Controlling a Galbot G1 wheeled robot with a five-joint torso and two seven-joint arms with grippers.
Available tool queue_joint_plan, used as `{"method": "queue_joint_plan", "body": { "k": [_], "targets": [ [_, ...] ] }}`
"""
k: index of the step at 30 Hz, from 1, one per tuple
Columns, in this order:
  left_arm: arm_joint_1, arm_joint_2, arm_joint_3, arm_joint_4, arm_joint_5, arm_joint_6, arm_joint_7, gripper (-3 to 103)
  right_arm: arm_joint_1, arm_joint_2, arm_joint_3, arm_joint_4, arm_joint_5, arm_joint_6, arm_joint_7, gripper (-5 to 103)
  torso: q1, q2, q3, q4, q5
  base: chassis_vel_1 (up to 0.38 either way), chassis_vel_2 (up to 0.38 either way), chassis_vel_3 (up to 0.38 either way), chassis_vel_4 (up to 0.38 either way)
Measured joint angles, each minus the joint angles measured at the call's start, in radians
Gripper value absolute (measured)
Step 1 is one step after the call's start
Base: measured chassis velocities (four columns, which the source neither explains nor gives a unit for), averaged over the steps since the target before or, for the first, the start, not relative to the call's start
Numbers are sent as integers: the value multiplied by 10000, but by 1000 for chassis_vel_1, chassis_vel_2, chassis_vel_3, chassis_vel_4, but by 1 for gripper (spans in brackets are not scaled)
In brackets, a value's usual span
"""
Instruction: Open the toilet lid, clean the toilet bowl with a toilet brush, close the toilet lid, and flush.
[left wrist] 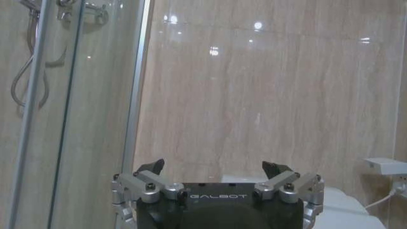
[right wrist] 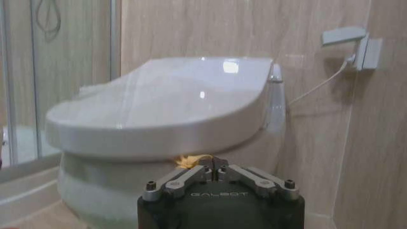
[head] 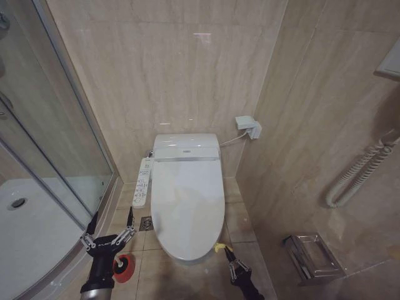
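The left gripper (head: 111, 220) hangs low at the robot's left, its fingers (head: 92, 222) spread wide apart and pointing forward; its wrist view shows the same fingertips (left wrist: 150, 166) parted; the right gripper (head: 228, 253) sits low at the right, its fingers (right wrist: 210, 168) pressed together, reaching forward.

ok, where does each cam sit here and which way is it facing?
Head view: high on the robot, looking forward and down at the closed toilet lid; left gripper open by the red cup holder, right gripper at the yellow strap.
Left wrist view: low, facing the tiled wall and shower glass; left gripper's fingers at the frame's foot.
Right wrist view: near the floor, facing the toilet bowl front; right gripper shut at the strap.
Shared: lid, wall outlet box.
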Motion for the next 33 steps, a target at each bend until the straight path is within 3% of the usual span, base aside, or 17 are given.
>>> {"method": "queue_joint_plan", "body": {
  "k": [1,2,14,16,17,24,28,33],
  "targets": [
    [0,0,0,0,0,0,0,100,0,0,0,0,0,0,0,20,0,0,0,0,0,0,0,0,0],
    [-32,17,4,45,-6,3,-1,100,-193,28,47,288,48,29,13,1,0,0,0,1,0,0,0,0,0],
    [-526,369,-536,523,-563,136,-71,100,-1682,111,649,3191,387,467,438,0,0,0,0,0,-1,0,0,0,0],
    [-715,535,-982,405,-1046,236,-99,100,-1900,58,684,4169,602,420,536,0,-1,1,-1,-5,-14,0,0,0,0],
    [-774,626,-1277,232,-1249,282,-111,100,-1965,44,683,4578,648,339,552,0,0,1,0,-6,-3,0,0,0,0],
    [-905,1015,-2406,-196,-1821,245,-122,100,-1967,-25,639,5902,816,-152,599,0,0,1,-1,0,-3,0,0,0,0],
    [-902,1142,-2635,-183,-2079,249,-128,100,-1901,-68,563,5898,776,-240,524,0,0,2,0,-2,-4,0,0,0,0],
    [-915,1113,-2554,-4,-2128,260,-131,100,-1389,-98,350,4662,571,-340,484,-3,0,1,0,0,-2,0,0,0,0]
  ]
}}
